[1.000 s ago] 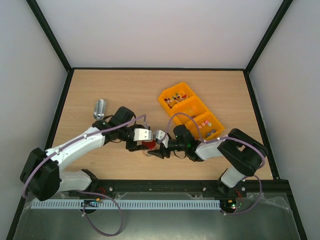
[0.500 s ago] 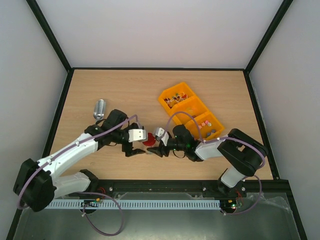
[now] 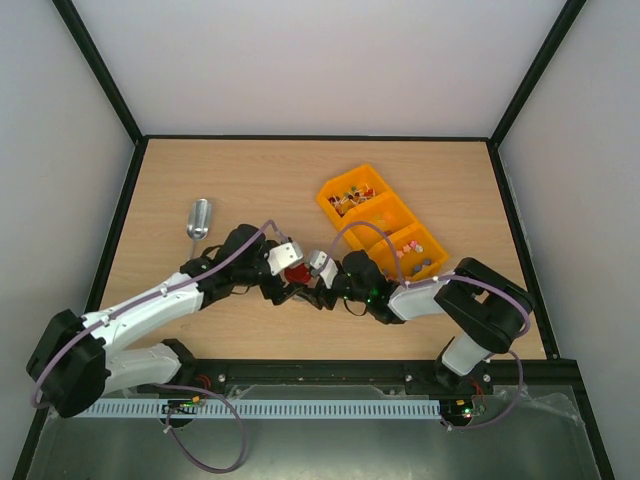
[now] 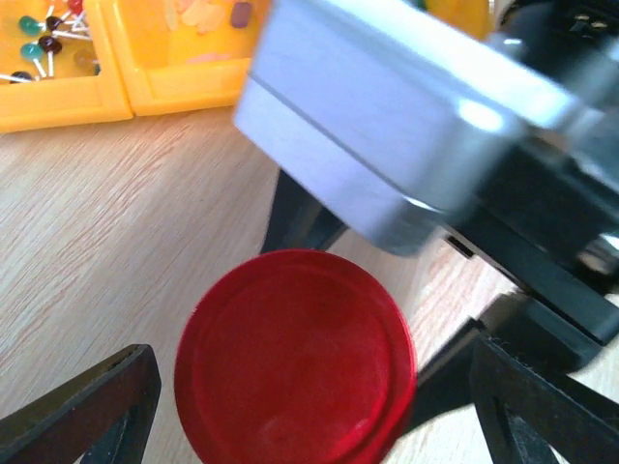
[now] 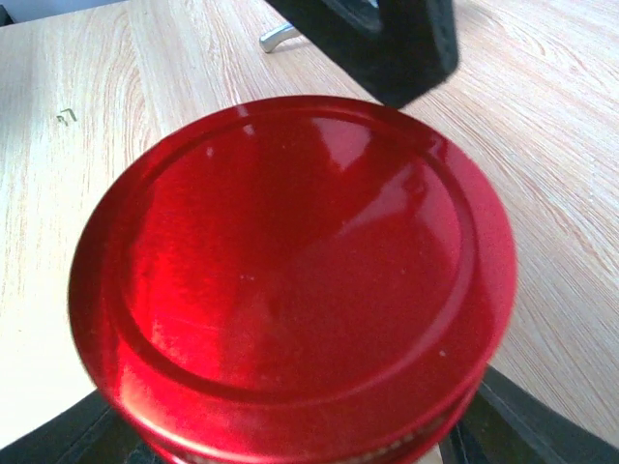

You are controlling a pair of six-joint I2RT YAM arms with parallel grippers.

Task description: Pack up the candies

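A red lid [image 3: 296, 275] sits on a jar at the table's middle front. It fills the right wrist view [image 5: 290, 280] and shows in the left wrist view [image 4: 295, 353]. My right gripper [image 3: 308, 288] [image 5: 290, 449] is shut on the jar just under the lid. My left gripper [image 3: 287, 283] [image 4: 314, 420] is open, its fingers [image 4: 87, 416] wide apart on either side of the lid, not touching it. The candies [image 3: 413, 245], tiny pastel sweets, lie in the near compartment of the orange tray [image 3: 362, 180]. Some show at the top of the left wrist view [image 4: 208, 12].
The far tray compartment holds small sticks with coloured heads [image 3: 346, 197]. A metal scoop [image 3: 200, 217] lies on the wood at the left. The two arms meet close together at the jar. Black frame edges bound the table.
My left gripper drew back to the left from the lid, then came back in over it from the far side. The right gripper with the jar shifted slightly left.
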